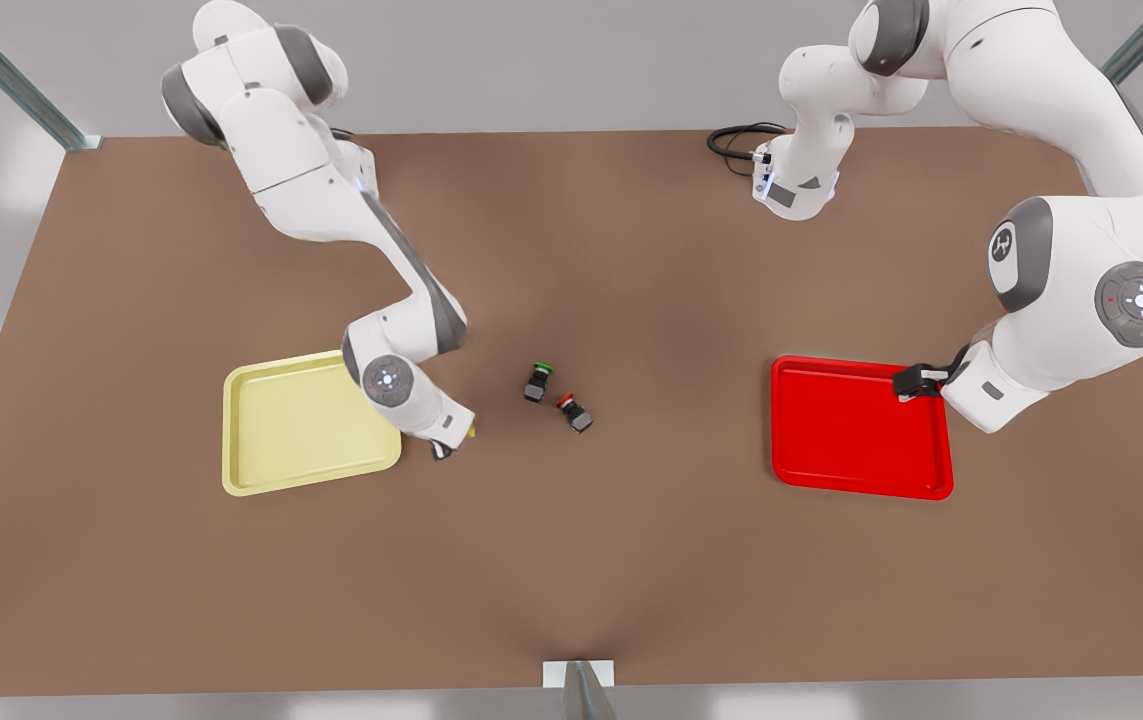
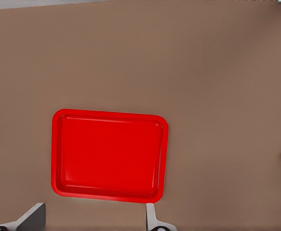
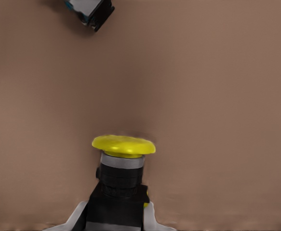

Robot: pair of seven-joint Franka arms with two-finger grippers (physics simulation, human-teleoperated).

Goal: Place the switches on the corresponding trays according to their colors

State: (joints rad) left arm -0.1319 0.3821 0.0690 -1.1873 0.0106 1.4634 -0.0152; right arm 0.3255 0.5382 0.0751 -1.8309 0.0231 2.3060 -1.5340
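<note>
Right gripper (image 1: pixel 451 443) bent low, clamped on yellow switch (image 3: pixel 123 146); left gripper (image 1: pixel 916 382) wide above red tray (image 2: pixel 109 154)

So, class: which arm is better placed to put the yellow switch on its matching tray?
The right. Its pincer already grips the yellow switch beside the pale yellow tray. The left pincer waits, open, by the red tray.

Likely lab — bare brown table (image 1: pixel 631 560), metal posts (image 1: pixel 6 75)
</note>
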